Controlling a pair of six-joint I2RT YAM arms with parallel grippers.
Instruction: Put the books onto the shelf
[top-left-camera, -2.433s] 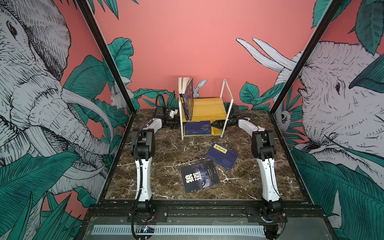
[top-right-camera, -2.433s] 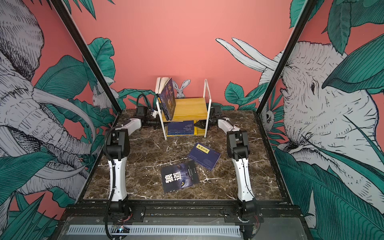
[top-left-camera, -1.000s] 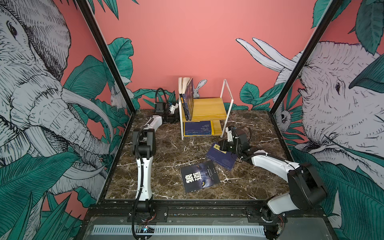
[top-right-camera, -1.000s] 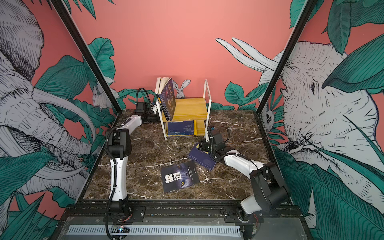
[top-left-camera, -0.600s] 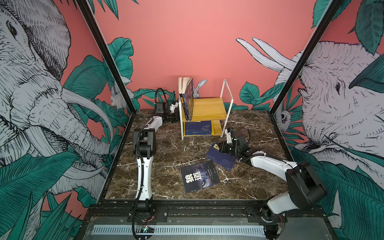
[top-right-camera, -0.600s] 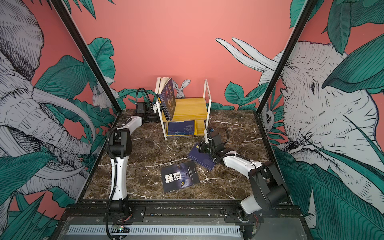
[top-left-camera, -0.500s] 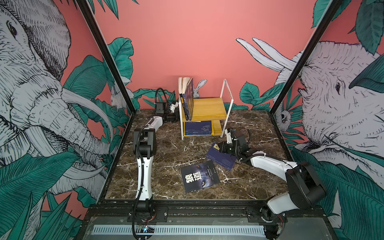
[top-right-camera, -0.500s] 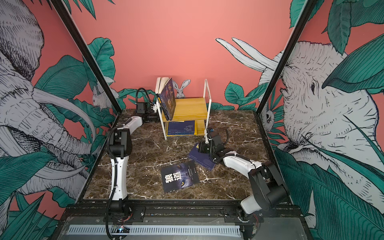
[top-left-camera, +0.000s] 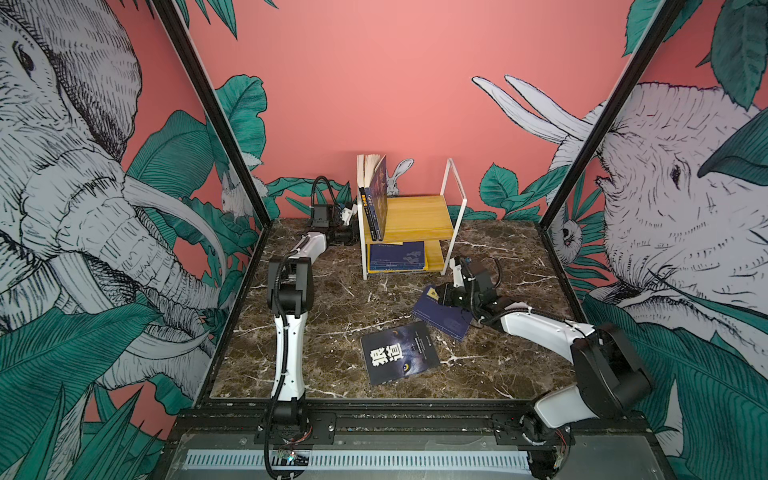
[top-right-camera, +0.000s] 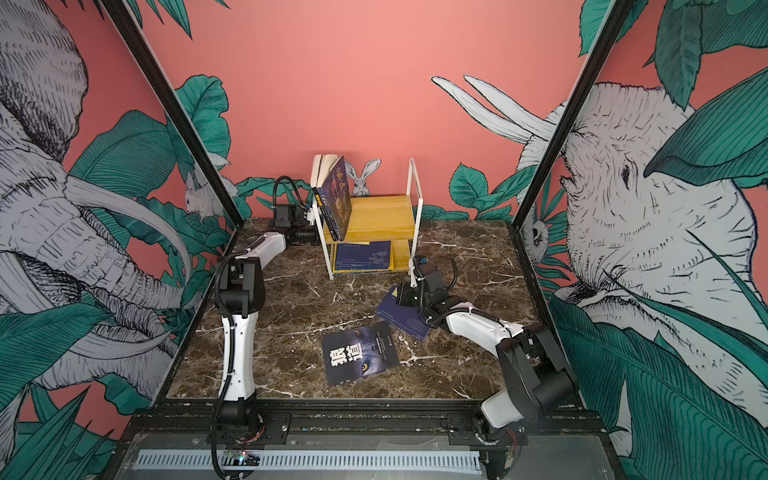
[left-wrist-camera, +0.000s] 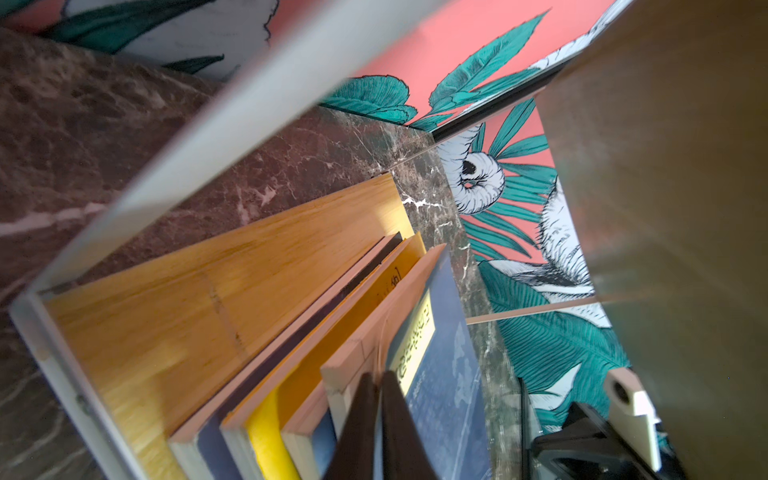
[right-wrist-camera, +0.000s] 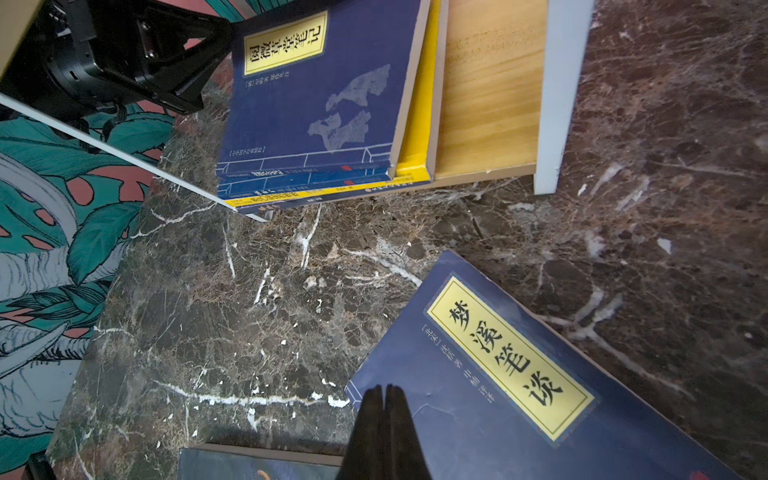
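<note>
Right arm is no longer parking beside the shelf (top-left-camera: 419, 218). The right claw (right-wrist-camera: 383, 388) is now sitting on a corner of the navy book (top-left-camera: 440, 318), centre-right in both top views. Its fingers are clenched together with nothing between them, so I'm reading this as pressing or dragging the cover, not a pickup yet. The book is lying about where it was on the bench (top-left-camera: 332, 299).

The left claw (left-wrist-camera: 379, 376) is just finishing closing at the shelf's left side, by the flat stack (top-left-camera: 397, 257) on the lower tier. It's clenched and I'm not seeing anything pinched.

Room: the right part of the top tier is standing bare beside the upright books (top-left-camera: 376, 203). I'm watching the front-right post (top-left-camera: 451, 249), just beside the right wrist. Also the dark book (top-left-camera: 399, 357), lying close below the navy one.
</note>
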